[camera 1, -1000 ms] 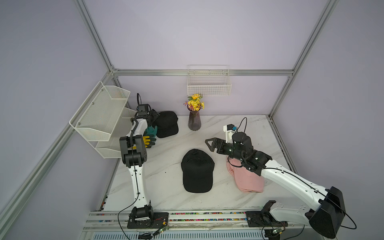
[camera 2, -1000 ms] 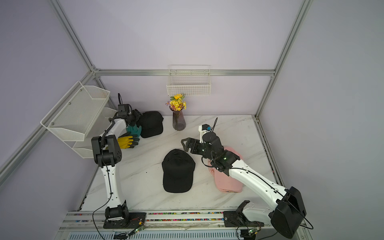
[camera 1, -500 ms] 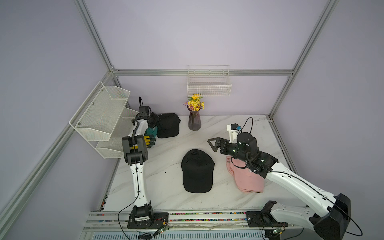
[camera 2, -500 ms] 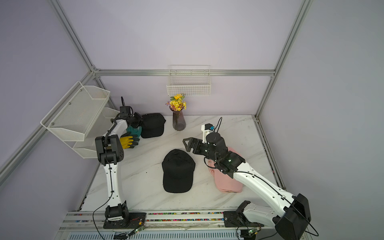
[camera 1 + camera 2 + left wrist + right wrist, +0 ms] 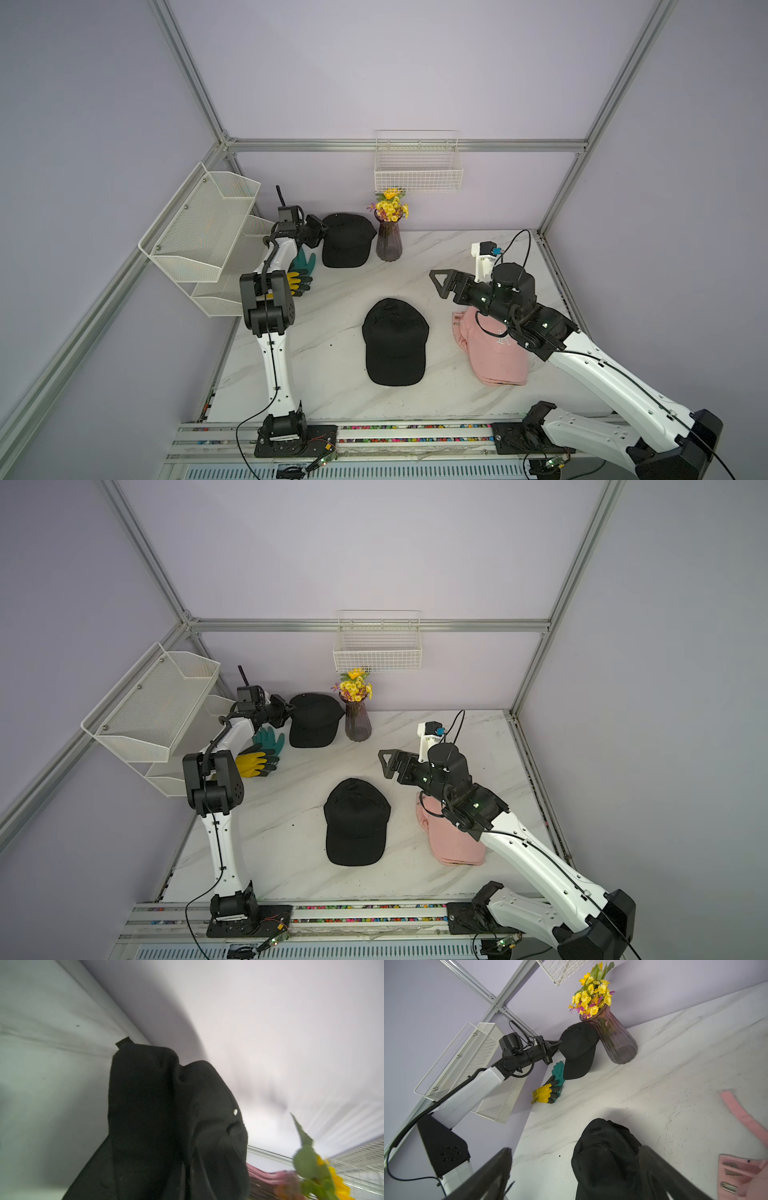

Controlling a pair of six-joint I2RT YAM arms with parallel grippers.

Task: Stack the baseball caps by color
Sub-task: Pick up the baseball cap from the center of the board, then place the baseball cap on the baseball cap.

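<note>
From my console the desk [image 5: 332, 332] looks smooth and marble-patterned, with a faint sheen. The rear black cap [image 5: 345, 241], upper centre, is matt cloth (slightly fuzzy up close), the pink caps [image 5: 494, 361] soft matt fabric, the vase [image 5: 388, 249] glossy ribbed glass, the basket [image 5: 417, 178] white-coated wire.

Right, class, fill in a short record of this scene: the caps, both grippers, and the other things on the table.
rear black cap: beside the vase of flowers
centre black cap: flat on the table, alone
pink caps: stacked, partly under the right arm; count unclear
left gripper: shut on the rear black cap's edge
right gripper: open, empty, above the table
other things: teal glove, yellow glove
</note>
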